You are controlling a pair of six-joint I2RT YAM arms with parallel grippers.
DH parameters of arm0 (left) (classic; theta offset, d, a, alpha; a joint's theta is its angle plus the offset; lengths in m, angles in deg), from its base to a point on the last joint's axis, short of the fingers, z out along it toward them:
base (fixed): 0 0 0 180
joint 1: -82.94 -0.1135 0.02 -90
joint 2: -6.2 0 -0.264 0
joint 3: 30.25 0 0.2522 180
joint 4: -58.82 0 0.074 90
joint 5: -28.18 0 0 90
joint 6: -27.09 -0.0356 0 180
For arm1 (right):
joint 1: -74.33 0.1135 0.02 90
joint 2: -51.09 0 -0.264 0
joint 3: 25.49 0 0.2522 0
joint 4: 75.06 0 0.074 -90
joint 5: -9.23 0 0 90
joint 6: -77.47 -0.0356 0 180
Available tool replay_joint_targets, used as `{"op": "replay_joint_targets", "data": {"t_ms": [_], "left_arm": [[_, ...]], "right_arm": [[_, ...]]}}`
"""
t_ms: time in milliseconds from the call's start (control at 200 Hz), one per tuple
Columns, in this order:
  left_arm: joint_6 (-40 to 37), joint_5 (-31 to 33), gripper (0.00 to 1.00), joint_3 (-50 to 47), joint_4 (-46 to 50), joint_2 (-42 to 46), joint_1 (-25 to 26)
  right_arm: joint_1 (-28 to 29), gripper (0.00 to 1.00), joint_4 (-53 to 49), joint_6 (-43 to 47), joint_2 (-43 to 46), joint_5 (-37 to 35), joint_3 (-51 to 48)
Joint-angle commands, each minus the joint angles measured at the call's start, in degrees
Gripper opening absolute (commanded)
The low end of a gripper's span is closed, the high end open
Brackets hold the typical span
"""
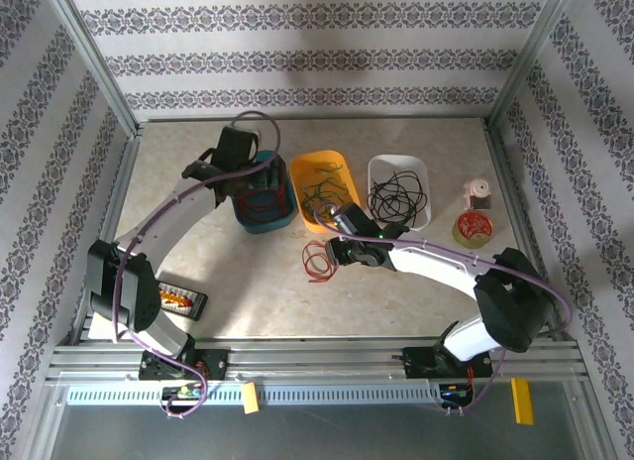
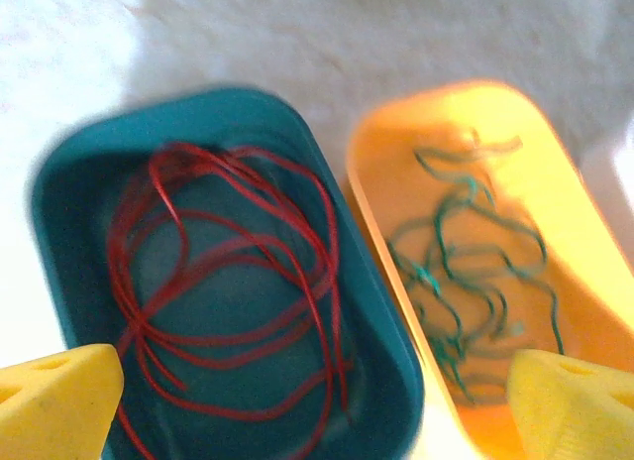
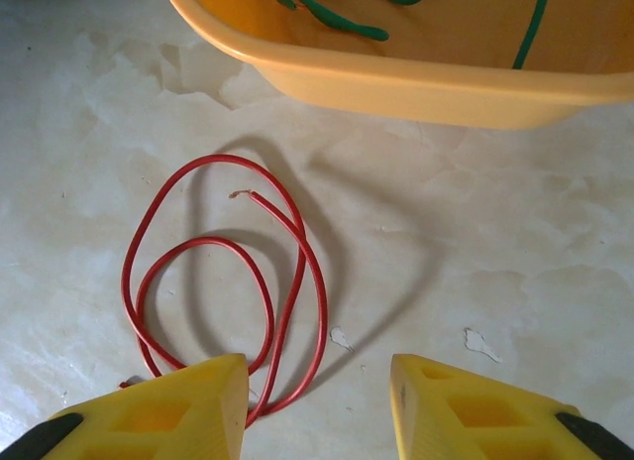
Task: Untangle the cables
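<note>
The coming move turns on the loose red wire cable, a thin double loop lying flat on the pale marbled tabletop. It sits directly under the right hand. Its long axis runs away from that hand toward the orange-yellow plastic tub. In the right wrist view the loop sits a little left of the hand's centre line, and its near end passes beneath the finger on the left. The right hand stands partly spread, with bare tabletop between its fingers and nothing clamped. The right arm is plainly the nearer 1. The left hand hangs well apart over the teal plastic tub, fingers wide and empty, above the red cables coiled inside. Green cables lie in the orange-yellow tub and black cables in the white plastic tub. I judge a small shift left would centre the loop. The surface is hard and smooth, so so thin a wire may slip. There is free room on 3 sides, with the tub wall near the far end.
</note>
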Motion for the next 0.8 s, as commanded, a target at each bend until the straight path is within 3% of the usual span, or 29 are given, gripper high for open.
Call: {"op": "replay_joint_targets", "data": {"t_ms": [0, 195, 390, 530, 625, 795], "left_arm": [[-2.3, -5.2, 0.99, -5.4, -0.7, 3.1, 5.9], [5.8, -4.0, 0.97, -16.2, -7.1, 7.4, 10.2], [7.8, 0.3, 0.97, -18.3, -8.6, 10.4, 10.8], [6.5, 4.0, 0.97, -17.0, -7.3, 11.3, 10.8], [8.1, 9.1, 0.98, -17.3, -7.2, 12.3, 10.7], [14.9, 23.3, 0.99, -19.6, -5.3, 16.5, 10.2]], "right_arm": [[0.2, 0.42, -0.4, 0.6, -3.0, 1.2, 1.9], [-0.1, 0.38, -0.6, -0.2, -8.5, 1.3, 3.3], [-0.4, 0.34, 0.0, -1.5, -12.9, 0.9, 4.1], [-0.3, 0.11, 0.7, -1.4, -13.8, -1.3, 4.1], [-0.3, 0.01, 0.6, -1.5, -12.3, -2.1, 3.5], [-0.2, 0.00, 0.6, -2.1, -1.2, -5.6, -0.1]]}}
